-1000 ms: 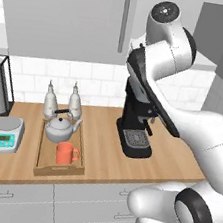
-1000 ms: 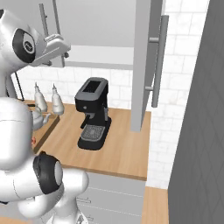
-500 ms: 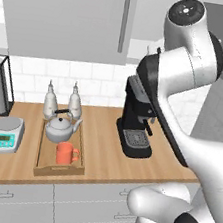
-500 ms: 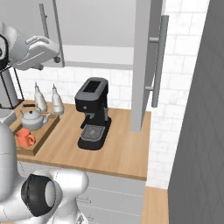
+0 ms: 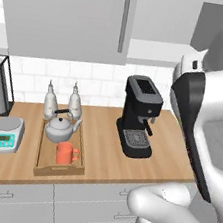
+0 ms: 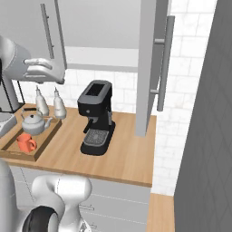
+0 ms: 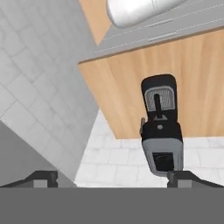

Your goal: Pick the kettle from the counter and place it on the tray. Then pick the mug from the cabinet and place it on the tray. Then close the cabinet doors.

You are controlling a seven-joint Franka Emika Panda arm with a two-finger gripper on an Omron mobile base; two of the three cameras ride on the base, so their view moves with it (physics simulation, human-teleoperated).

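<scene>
The silver-grey kettle (image 5: 59, 128) (image 6: 34, 123) stands at the back of the wooden tray (image 5: 41, 148) (image 6: 45, 140), which lies on the counter (image 5: 101, 157) (image 6: 127, 156). The orange-red mug (image 5: 65, 153) (image 6: 25, 142) sits on the tray in front of the kettle. The cabinet's left door (image 5: 72, 16) (image 6: 27, 36) lies flat and shut. Its right door (image 6: 151, 68) stands swung out, edge-on, leaving the pale interior (image 6: 102, 27) bare. My gripper (image 7: 116, 178) is open and holds nothing; it hangs high, looking down at the counter (image 7: 127, 74) beside the open door.
A black coffee machine (image 5: 140, 117) (image 6: 96, 118) (image 7: 160, 127) stands on the counter right of the tray. Two slim bottles (image 5: 62, 100) (image 6: 49, 102) stand behind the tray. A grey scale (image 5: 6, 134) sits left of it. A dark tiled wall (image 6: 204, 113) bounds the right.
My arm has swung over and its wrist has dropped lower in the right base view. The coffee machine is now uncovered in the left base view. Kettle, mug and tray have not moved.
</scene>
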